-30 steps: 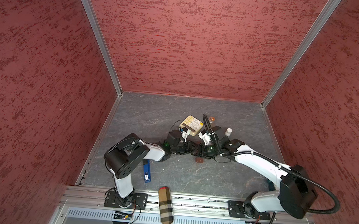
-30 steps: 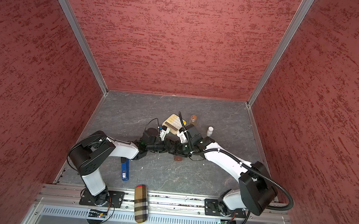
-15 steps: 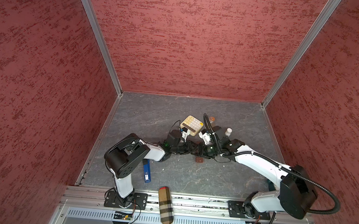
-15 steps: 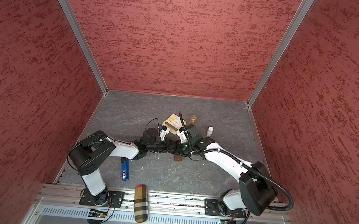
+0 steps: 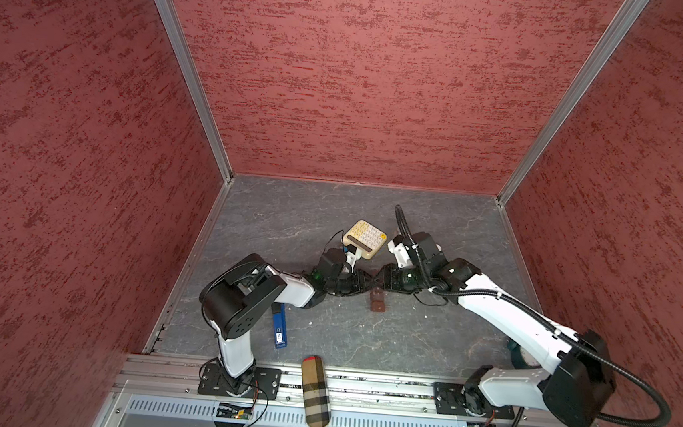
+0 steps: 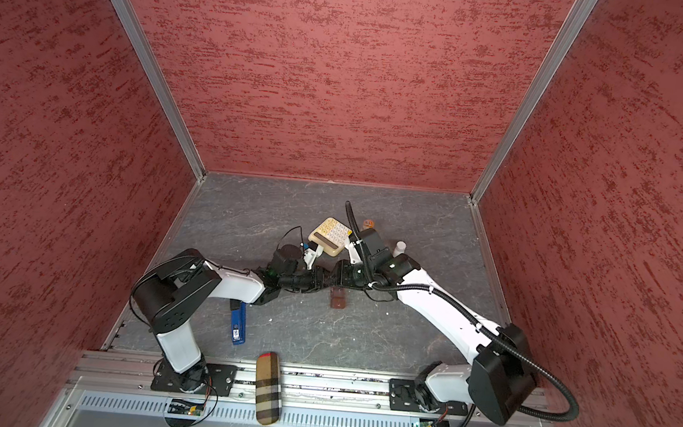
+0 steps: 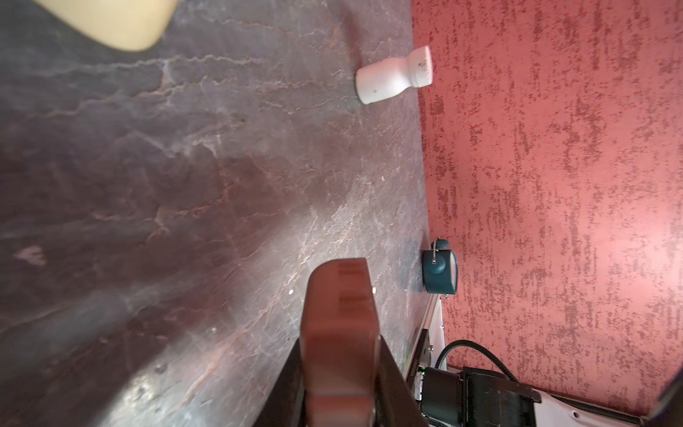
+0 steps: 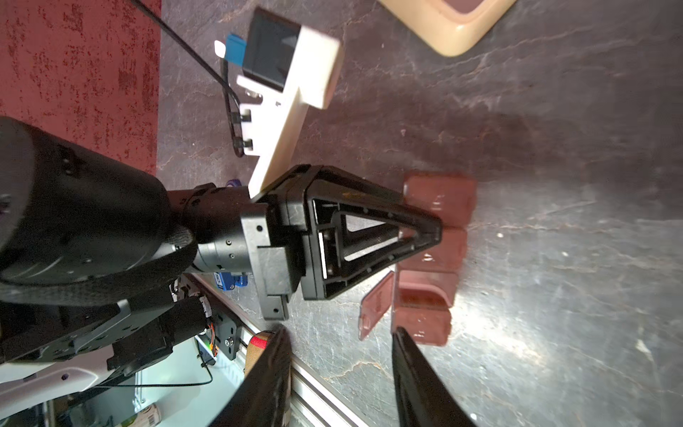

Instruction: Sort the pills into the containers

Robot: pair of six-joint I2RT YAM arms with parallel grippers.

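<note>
Red textured walls (image 5: 383, 80) enclose grey slate-look table (image 5: 289, 219). Plaid fabric pouch (image 5: 314, 391) lies across front rail. Beige calculator (image 5: 365, 239) sits just behind both grippers. Left gripper (image 8: 432, 233) is clamped on dark brown plastic strip box (image 5: 378, 303) of lidded compartments, mid-table in both top views; cannot tell if box is lifted or resting. One brown lid (image 8: 375, 307) stands open near the box end closest to right gripper (image 8: 340, 331), whose jaws are apart, nothing between them, just beside that lid. Blue plastic stick (image 5: 279, 330) lies by left arm. Teal alarm clock (image 7: 439, 271) stands at right wall. Small white bottle (image 7: 391, 79) is upright. Small amber bottle (image 6: 368, 224) is near calculator. Tiny white pills (image 8: 499, 235) lie loose on table near box.
</note>
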